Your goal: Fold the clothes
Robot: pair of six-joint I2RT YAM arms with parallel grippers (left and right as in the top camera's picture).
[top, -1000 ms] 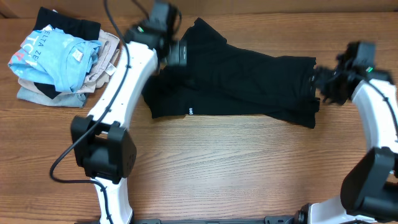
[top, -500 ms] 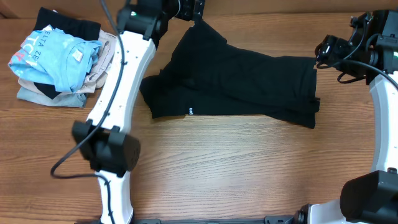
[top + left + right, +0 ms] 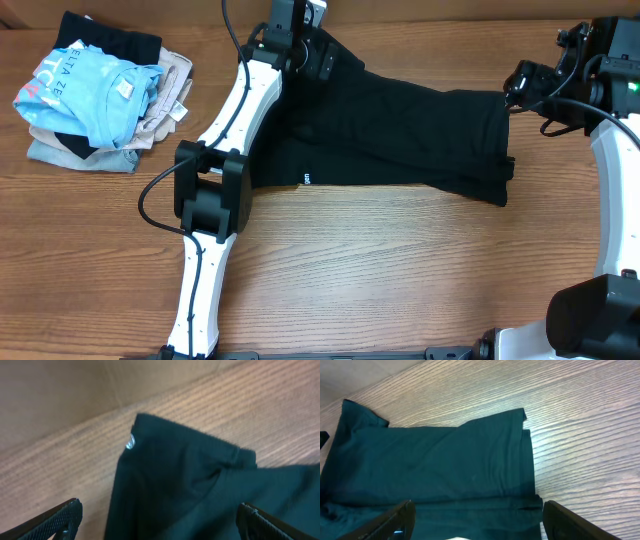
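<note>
- The black shirt [image 3: 400,140] lies flat on the wooden table [image 3: 400,280], in the far middle and right part of it, folded into a long band that runs from the far left down toward the right
- A small white mark [image 3: 306,180] shows on the shirt close to its near edge, left of centre
- The left gripper [image 3: 322,60] hangs over the far-left corner of the shirt; in the left wrist view its fingers [image 3: 65,517] are spread wide, one at each lower corner of the picture, with nothing gripped between them
- Below that gripper the shirt corner lies on the wood, and a round pale mark [image 3: 131,442] sits at its left edge
- The right gripper [image 3: 522,82] hangs at the far corner of the shirt's right end; in the right wrist view its fingers [image 3: 395,517] stand wide apart above the cloth and hold nothing
- The right gripper does not touch the cloth; whether the left gripper touches it cannot be told
- At the far left of the table, well apart from the shirt, a light blue tee [image 3: 90,90] with white lettering lies on top of beige garments [image 3: 165,100], with a dark piece [image 3: 115,40] behind them
</note>
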